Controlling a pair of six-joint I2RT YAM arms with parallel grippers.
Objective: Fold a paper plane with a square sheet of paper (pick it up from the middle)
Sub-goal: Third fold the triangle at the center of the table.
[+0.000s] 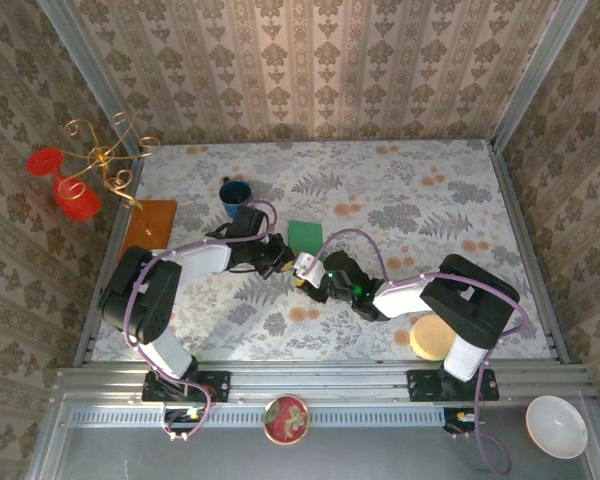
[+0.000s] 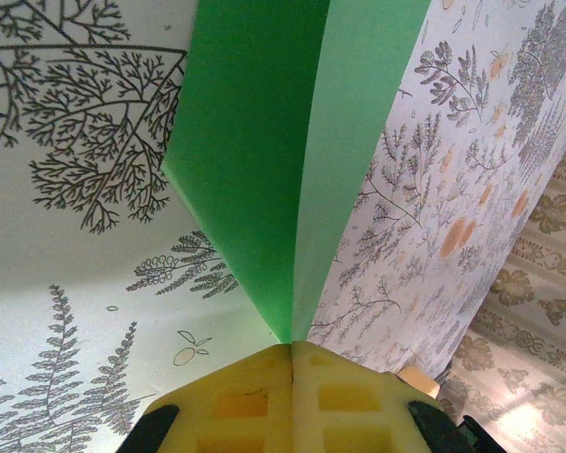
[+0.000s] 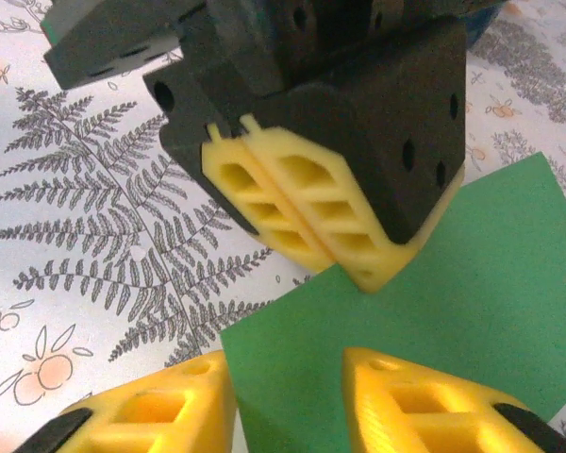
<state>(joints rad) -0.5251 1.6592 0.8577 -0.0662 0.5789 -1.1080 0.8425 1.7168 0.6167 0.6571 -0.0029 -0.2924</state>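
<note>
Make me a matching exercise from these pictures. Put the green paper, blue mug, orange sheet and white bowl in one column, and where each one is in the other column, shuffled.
Things:
1. green paper
2. blue mug
3. orange sheet
4. white bowl

Places:
A. on the near ledge, at its right corner
B. lying flat at the left edge of the table
C. pinched between the shut fingers of the left gripper
D. standing on the table, left of the paper and farther back

Pairs: 1-C, 2-D, 3-B, 4-A
</note>
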